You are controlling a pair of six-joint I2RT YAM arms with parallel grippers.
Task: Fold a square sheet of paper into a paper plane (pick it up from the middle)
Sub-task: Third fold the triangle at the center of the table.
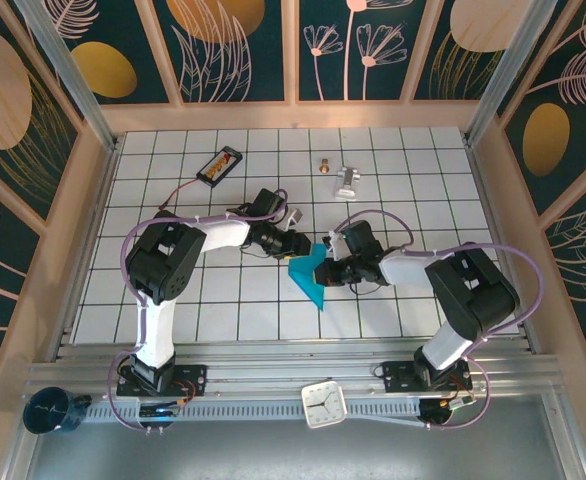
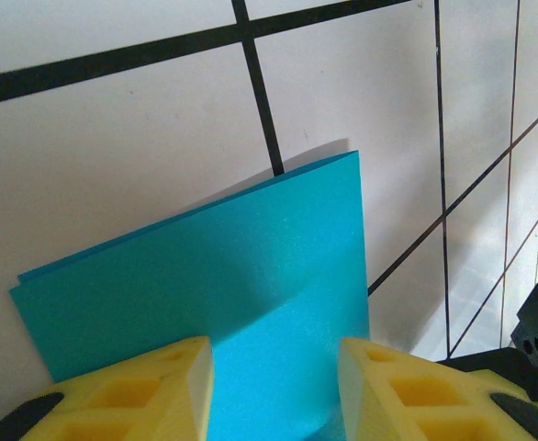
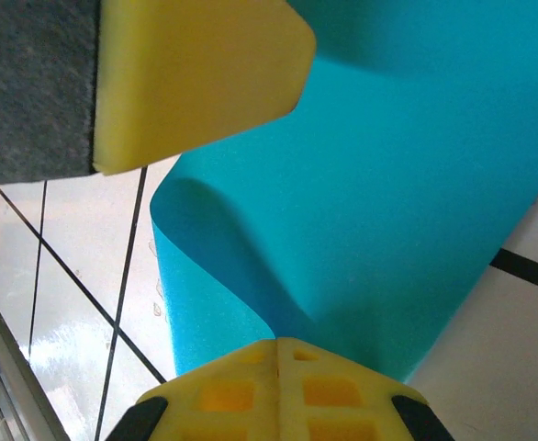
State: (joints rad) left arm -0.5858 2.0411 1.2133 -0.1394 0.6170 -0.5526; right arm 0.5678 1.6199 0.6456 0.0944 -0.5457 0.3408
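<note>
The square sheet of paper (image 1: 309, 276) is teal-blue and folded over, raised off the white grid table (image 1: 223, 300) between my two grippers, with a pointed corner toward the near edge. In the left wrist view the paper (image 2: 251, 276) shows two layers along its far edge. My left gripper (image 2: 275, 386) (image 1: 298, 243) stands open, its yellow fingers (image 2: 159, 386) apart over the sheet. My right gripper (image 3: 278, 363) (image 1: 326, 270) is shut on a curled part of the paper (image 3: 388, 184). A left fingertip (image 3: 196, 73) hangs above that curl. The paper plane is not finished yet.
A black battery pack (image 1: 220, 165) with a red wire lies at the back left. A silver metal piece (image 1: 347, 180) and a small brass part (image 1: 324, 166) lie at the back middle. A white clock (image 1: 324, 403) sits on the near rail. Wooden walls (image 1: 503, 230) close in the table.
</note>
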